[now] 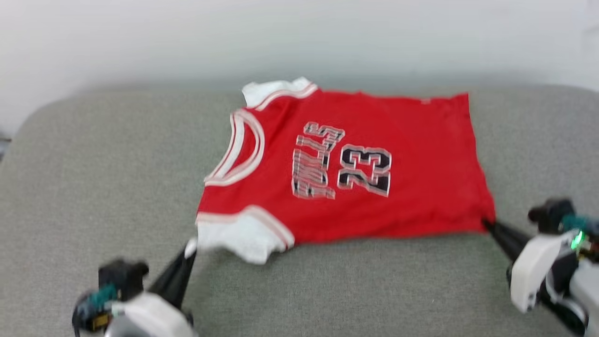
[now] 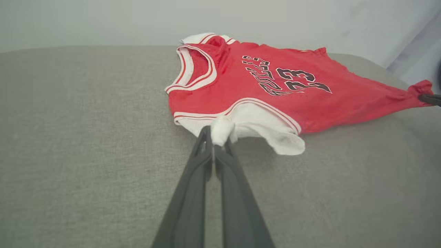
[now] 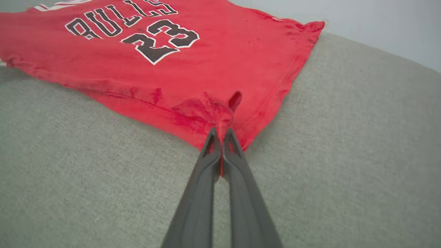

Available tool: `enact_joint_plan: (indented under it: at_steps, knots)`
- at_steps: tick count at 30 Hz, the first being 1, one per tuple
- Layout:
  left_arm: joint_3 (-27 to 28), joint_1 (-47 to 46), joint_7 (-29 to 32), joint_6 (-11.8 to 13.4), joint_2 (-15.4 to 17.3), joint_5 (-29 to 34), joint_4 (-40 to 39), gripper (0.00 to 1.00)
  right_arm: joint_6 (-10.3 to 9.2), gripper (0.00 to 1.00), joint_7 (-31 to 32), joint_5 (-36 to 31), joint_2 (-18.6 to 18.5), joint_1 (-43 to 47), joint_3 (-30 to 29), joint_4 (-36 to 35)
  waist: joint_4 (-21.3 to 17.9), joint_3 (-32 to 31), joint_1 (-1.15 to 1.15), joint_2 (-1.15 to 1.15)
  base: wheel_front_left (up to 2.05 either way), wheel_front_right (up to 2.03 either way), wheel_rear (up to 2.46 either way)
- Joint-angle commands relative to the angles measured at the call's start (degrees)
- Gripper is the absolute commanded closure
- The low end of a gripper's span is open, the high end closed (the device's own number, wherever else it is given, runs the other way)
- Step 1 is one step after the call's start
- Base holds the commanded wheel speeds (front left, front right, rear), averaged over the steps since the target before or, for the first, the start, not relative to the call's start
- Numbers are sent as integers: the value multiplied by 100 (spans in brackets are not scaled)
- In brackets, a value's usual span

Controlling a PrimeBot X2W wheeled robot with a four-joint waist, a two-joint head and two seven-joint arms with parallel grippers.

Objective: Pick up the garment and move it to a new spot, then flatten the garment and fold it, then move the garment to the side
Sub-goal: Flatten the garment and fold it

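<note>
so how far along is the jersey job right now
Looks done: the jersey lies spread front up on the cushion, mostly flat. In hand: the left end effector is shut on its near white sleeve and the right end effector on its near hem corner, seemingly tensioning it. Left: no fold shows yet, and moving it aside comes after.
</note>
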Motion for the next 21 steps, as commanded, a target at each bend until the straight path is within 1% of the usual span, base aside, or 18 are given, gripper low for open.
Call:
enact_joint_plan:
  at_steps: [1,3,4,5,8,10,12,15,19,21]
  knots:
    - [-15,403,-30,88,16,-153,-71,100,-7,100,-24,-37,-8,356,-68,-37,-27,-277,2,-1,0,0,0]
    - [-26,820,-29,147,13,-323,-96,100,-7,100,-38,-48,5,695,-139,-50,-58,-407,2,-1,0,0,0]
    - [-26,820,-29,147,13,-323,-96,100,-7,100,-38,-48,5,695,-139,-50,-58,-407,2,-1,0,0,0]
    - [16,1008,-58,197,8,-404,-122,100,-7,100,-34,-82,7,836,-163,-76,-86,-463,2,-1,0,0,0]
    - [6,1534,-104,307,30,-548,-212,100,-7,100,-21,-279,-69,1193,-245,-150,-156,-613,2,-1,0,0,0]
    - [-18,1841,-116,355,-6,-677,-292,100,-7,100,-20,-321,-81,1426,-384,-225,-197,-659,2,-1,0,0,0]
    - [-20,2071,-127,401,25,-714,-348,100,-7,100,44,-359,-118,1688,-507,-321,-204,-692,2,-1,0,0,0]
    - [-53,2349,-73,420,32,-863,-420,100,-8,100,115,-413,-213,2054,-720,-457,-194,-747,2,-1,0,0,0]
    - [-182,2544,128,343,38,-1009,-507,100,-8,100,244,-415,-312,2564,-1000,-696,-169,-773,2,-1,0,0,0]
    - [-201,2557,145,370,79,-973,-507,100,-8,100,303,-476,-328,2717,-1131,-835,-185,-755,2,-1,0,0,0]
